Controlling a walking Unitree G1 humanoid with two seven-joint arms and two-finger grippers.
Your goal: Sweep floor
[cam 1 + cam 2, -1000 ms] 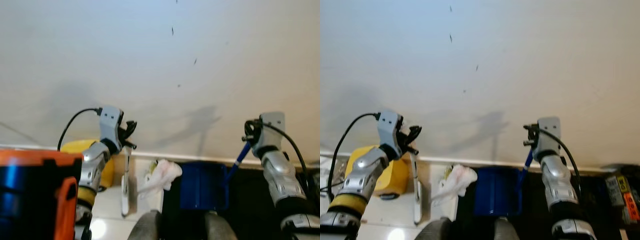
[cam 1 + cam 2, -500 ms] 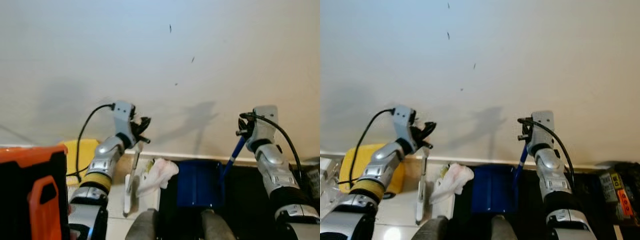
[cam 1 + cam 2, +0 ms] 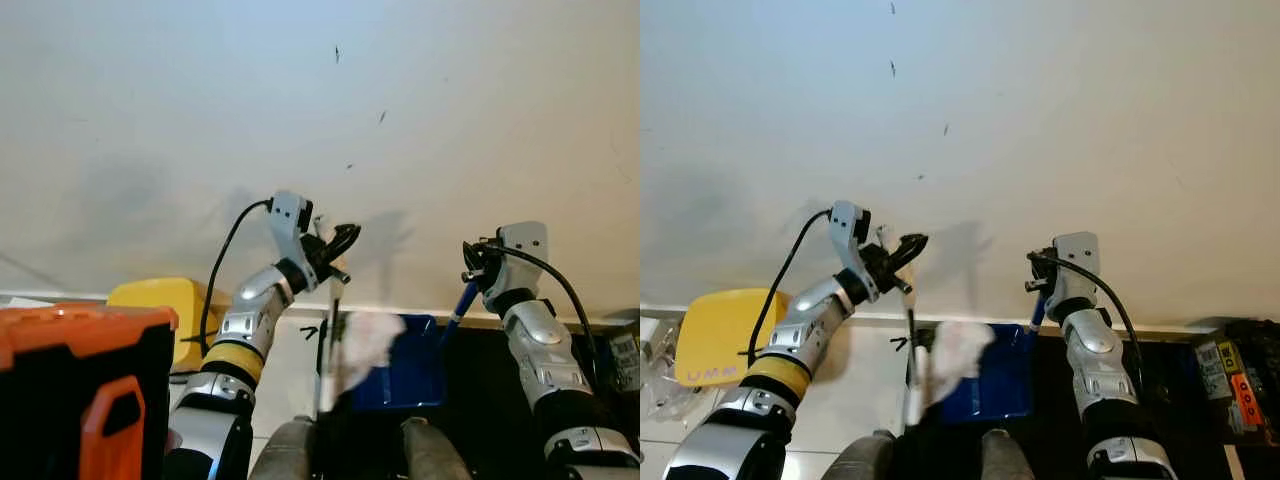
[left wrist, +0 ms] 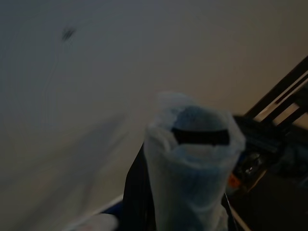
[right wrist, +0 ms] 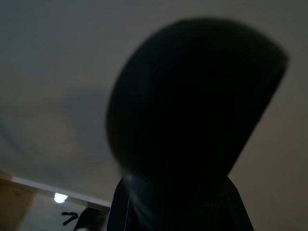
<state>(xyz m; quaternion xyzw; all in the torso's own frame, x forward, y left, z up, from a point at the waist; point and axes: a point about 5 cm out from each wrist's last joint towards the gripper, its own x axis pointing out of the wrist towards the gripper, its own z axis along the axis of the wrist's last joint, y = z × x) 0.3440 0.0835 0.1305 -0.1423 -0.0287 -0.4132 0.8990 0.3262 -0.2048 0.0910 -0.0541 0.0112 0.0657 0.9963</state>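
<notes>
The left arm is bent at the elbow and reaches up and inward toward the wall (image 3: 200,120), its wrist cocked so the left gripper (image 3: 335,255) sits high in front of the plaster, fingers clamped on the top of a thin broom (image 3: 328,340) handle. The broom hangs nearly straight down from that gripper, slightly tilted, its lower end blurred and pale just left of the dustpan (image 3: 400,365). In the left wrist view the end of the handle (image 4: 195,168) stands close to the lens as a whitish tube with a dark opening, between the dark fingers. The right arm rises almost upright from the lower right, forearm vertical, and the right gripper (image 3: 475,275) at its top is closed around the blue dustpan handle (image 3: 460,300), which slants down and inward from it to the blue pan on the floor below and between the two grippers. In the right wrist view a large dark rounded shape (image 5: 192,110) stands blurred before the lens; what it is cannot be told. Below and outside the left gripper lies a yellow thing (image 3: 160,300) against the skirting, and an orange and black box (image 3: 80,390) stands nearer the camera. A dark mat (image 3: 480,400) lies beneath the right gripper.
</notes>
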